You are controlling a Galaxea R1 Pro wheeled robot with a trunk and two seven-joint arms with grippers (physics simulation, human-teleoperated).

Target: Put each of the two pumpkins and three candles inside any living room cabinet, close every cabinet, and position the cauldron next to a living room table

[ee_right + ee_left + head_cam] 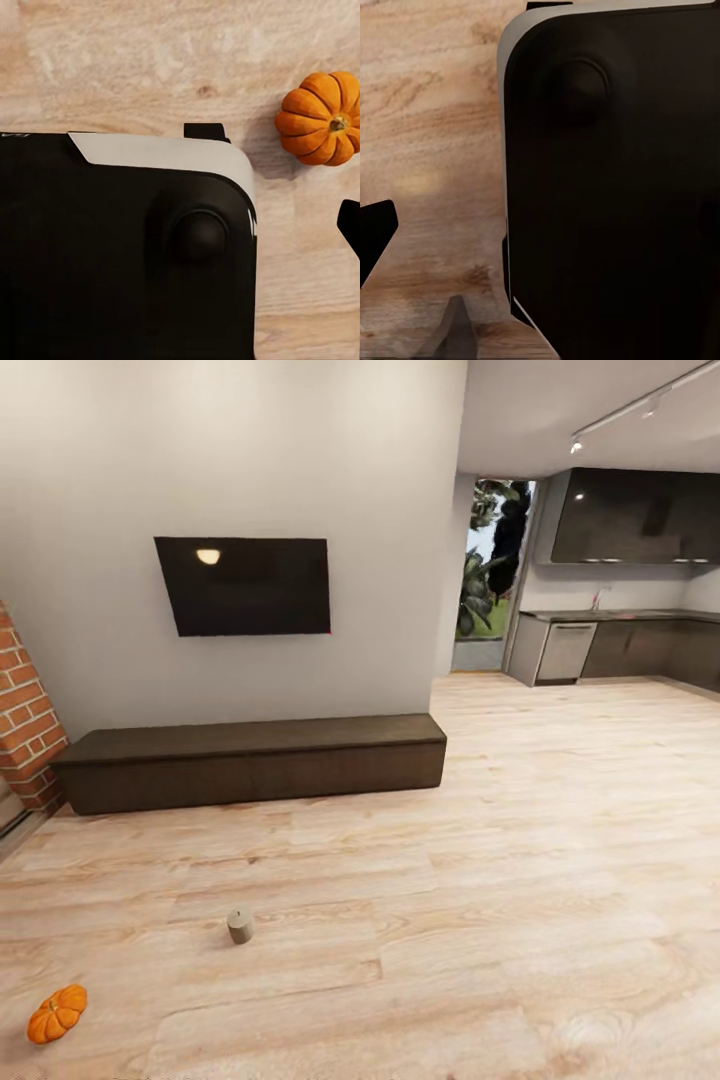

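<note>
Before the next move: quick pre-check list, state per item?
1. Cabinet in sight, against the wall under the TV: ok.
2. Cabinet fronts shut: they look flush; ok.
3. Candle located, upright on the floor: ok.
4. Pumpkin located, on the floor at the near left of the head view; another view shows a pumpkin by the base: ok.
5. Remaining candles and cauldron located: not ok.
6. Gripper states: cannot tell.

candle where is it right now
In the head view the candle stands on the wood floor, left of centre, in front of the cabinet, with a pumpkin nearer, lower left.
</note>
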